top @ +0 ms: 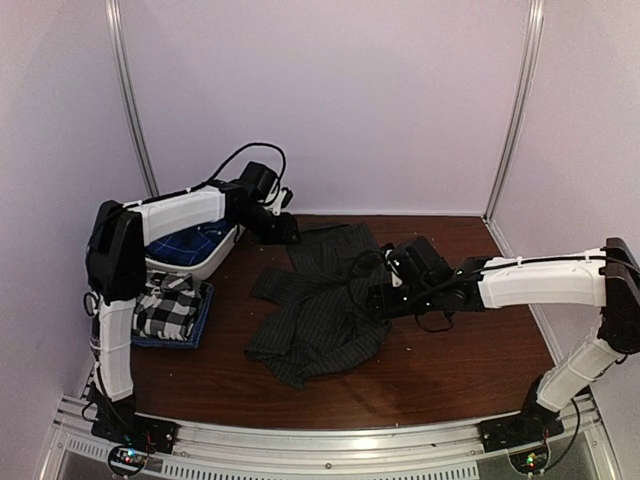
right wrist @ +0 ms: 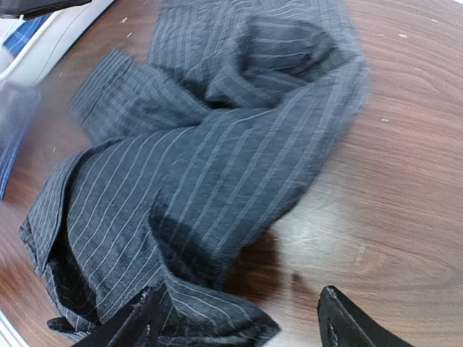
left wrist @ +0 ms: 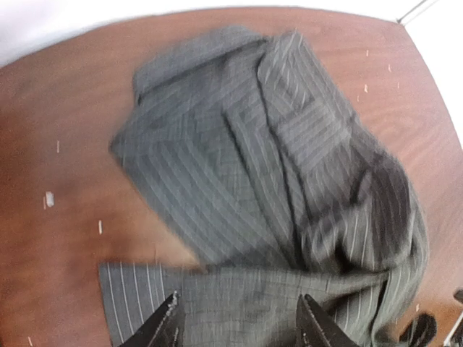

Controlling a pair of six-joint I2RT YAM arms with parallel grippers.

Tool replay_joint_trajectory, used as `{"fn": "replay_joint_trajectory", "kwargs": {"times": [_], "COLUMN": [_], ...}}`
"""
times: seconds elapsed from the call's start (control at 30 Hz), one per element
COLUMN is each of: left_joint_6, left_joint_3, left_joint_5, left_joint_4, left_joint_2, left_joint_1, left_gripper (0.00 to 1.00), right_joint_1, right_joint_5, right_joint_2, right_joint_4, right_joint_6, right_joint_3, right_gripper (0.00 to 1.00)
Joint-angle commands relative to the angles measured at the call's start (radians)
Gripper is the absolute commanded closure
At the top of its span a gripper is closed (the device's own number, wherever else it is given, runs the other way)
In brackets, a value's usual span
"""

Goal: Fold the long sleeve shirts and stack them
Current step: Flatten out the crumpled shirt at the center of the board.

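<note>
While the pinstriped shirt [top: 315,310] is lying crumpled, the left gripper [left wrist: 239,300] and right gripper [right wrist: 242,293] are hovering over it, jaws apart, seemingly readying to flatten it.

Dim, soft light from above; glare on the metal rail [top: 330,440] along the tabletop's [top: 450,370] near edge. Motion blur smears the pinstriped shirt [left wrist: 275,181] in the left wrist view; the right wrist view is sharper.

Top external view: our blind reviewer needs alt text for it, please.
A crumpled charcoal pinstriped shirt lies on the wooden table, the left claw at its far edge, the right claw at its right side. A folded checked shirt sits at left on blue cloth.
</note>
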Motion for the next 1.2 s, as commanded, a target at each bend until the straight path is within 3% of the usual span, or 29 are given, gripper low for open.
{"fn": "replay_joint_trajectory", "kwargs": {"times": [0.0, 0.23, 0.43, 0.63, 1.17], "left_joint_6": [-0.059, -0.098, -0.143, -0.165, -0.191], "left_joint_3": [-0.274, -0.619, -0.822, -0.908, -0.916], "left_joint_5": [0.052, 0.072, 0.07, 0.023, -0.134], "left_joint_4": [0.063, 0.11, 0.144, 0.146, 0.086], "left_joint_2": [-0.158, -0.379, -0.504, -0.58, -0.517], "left_joint_1": [-0.003, -0.058, -0.128, -0.231, -0.384], "left_gripper": [0.47, 0.45, 0.41, 0.35, 0.32], "right_joint_1": [0.031, 0.059, 0.06, 0.062, 0.076], "right_joint_5": [-0.058, -0.075, -0.051, -0.03, 0.017], "right_joint_2": [0.066, 0.113, 0.069, -0.014, -0.084], "right_joint_4": [0.036, 0.074, 0.127, 0.154, 0.177], "right_joint_6": [-0.044, -0.015, 0.059, 0.117, 0.201], "right_joint_3": [0.028, -0.012, -0.13, -0.22, -0.318], "right_gripper": [0.26, 0.29, 0.29, 0.3, 0.28]}}
